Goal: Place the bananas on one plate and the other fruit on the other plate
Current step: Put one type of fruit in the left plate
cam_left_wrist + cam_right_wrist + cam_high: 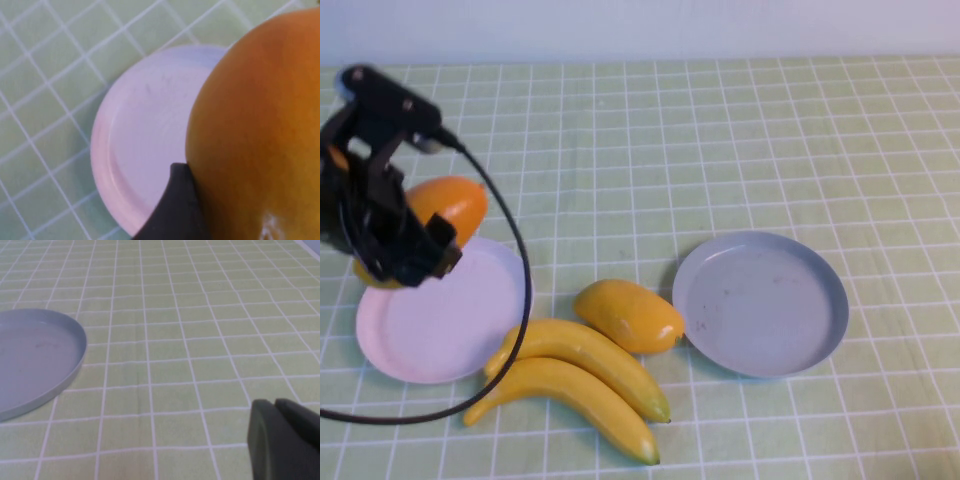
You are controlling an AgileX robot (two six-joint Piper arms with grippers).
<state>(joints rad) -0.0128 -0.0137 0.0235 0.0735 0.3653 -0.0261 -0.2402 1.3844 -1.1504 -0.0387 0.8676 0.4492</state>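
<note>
My left gripper (405,240) is clamped on the orange mango (445,207), above the pink plate's (430,335) far edge. One finger (175,210) presses its skin. My right gripper (282,440), shut w/ nothing in it, sits low over the cloth nr the grey plate (30,365). 2nd mango (628,315) lies btw the plates, touching the bananas (585,380).

No lettering, labels, brand marks or numbers can be read anywhere on the table. The fruit, both plates and the checked green cloth carry no legible text or signs.
</note>
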